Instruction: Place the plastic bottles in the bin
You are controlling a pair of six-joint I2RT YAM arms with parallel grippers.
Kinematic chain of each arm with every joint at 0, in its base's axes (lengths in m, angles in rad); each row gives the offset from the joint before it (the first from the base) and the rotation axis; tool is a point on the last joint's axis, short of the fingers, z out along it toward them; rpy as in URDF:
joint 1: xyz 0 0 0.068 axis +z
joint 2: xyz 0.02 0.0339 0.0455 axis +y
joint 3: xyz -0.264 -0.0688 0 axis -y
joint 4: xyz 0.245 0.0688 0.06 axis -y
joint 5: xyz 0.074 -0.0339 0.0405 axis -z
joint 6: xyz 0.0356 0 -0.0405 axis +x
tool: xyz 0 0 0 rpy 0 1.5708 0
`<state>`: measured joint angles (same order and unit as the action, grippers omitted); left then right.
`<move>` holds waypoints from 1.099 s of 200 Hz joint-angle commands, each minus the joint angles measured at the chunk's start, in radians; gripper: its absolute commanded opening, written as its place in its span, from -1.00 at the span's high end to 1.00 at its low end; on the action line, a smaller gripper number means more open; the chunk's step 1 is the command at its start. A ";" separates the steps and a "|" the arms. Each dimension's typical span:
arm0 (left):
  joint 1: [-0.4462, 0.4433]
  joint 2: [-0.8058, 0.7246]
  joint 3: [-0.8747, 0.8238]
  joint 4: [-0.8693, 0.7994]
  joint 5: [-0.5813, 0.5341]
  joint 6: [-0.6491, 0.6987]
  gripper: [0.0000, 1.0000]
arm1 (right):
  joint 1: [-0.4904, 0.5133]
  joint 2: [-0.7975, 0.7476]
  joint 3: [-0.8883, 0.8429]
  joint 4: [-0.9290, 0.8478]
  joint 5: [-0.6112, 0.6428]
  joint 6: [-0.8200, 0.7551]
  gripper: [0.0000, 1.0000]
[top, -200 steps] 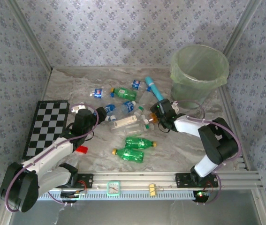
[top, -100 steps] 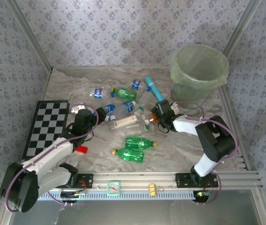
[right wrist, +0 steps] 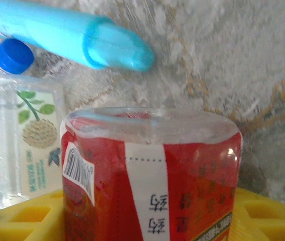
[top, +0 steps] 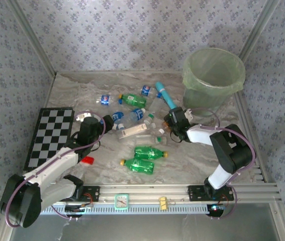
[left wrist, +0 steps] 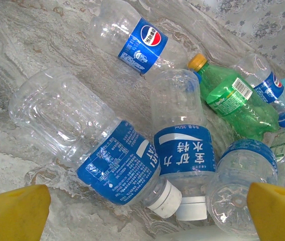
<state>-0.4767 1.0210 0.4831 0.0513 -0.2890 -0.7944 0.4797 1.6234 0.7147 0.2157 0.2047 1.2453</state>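
Over the last second the right pincer (right wrist: 147, 216) has narrowed from wide to a grip around the red-labelled bottle (right wrist: 152, 170). In the right wrist view the bottle sits between the yellow fingers, its clear base pointing away from the camera. In the top view that pincer (top: 171, 122) has barely moved. The bottle looks caught, so the lift and carry to the bin (top: 205, 90) seems to come next. The bin stands in the upper right of the top view, close behind the arm, and no bottle can be made out through its wall.

The left pincer (left wrist: 142, 211) has not moved. It stays wide open over a cluster of clear bottles, holding nothing. The other bottles lie as before, scattered across the middle of the desk (top: 192, 160), with two green bottles (top: 150, 152) nearest the bottom of the frame.

The red label carries dark Chinese characters and a barcode. Beside it a clear bottle with a blue cap (right wrist: 21, 135) shows a leaf-and-fruit picture, its print too small to read, and the teal tube (right wrist: 67, 35) lies above. In the left wrist view one clear bottle (left wrist: 145, 40) bears the Pepsi roundel, a green bottle (left wrist: 232, 100) reads "Sprite", and a blue label (left wrist: 182, 150) has upside-down Chinese characters with what looks like "350ml".
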 commanded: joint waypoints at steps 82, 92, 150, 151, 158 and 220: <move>0.006 0.021 0.053 0.019 0.034 0.022 -1.00 | -0.025 -0.205 0.271 -0.184 -0.186 -0.538 0.01; 0.005 0.031 0.059 0.021 0.048 0.027 -1.00 | -0.034 -0.212 0.314 -0.225 -0.221 -0.585 0.02; 0.005 0.083 0.084 0.028 0.121 0.042 -1.00 | -0.066 -0.263 0.669 -0.546 -0.245 -0.933 0.01; 0.005 0.084 0.084 0.029 0.122 0.041 -1.00 | -0.067 -0.264 0.676 -0.549 -0.244 -0.937 0.01; 0.006 0.090 0.087 0.032 0.127 0.041 -1.00 | -0.078 -0.270 0.712 -0.574 -0.237 -0.949 0.00; 0.004 0.170 0.135 0.053 0.204 0.040 -1.00 | -0.256 -0.293 0.925 -0.639 -0.205 -1.065 0.01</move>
<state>-0.4767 1.1641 0.5652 0.0719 -0.1379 -0.7685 0.2821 1.3411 1.5772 -0.3733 -0.0246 0.2649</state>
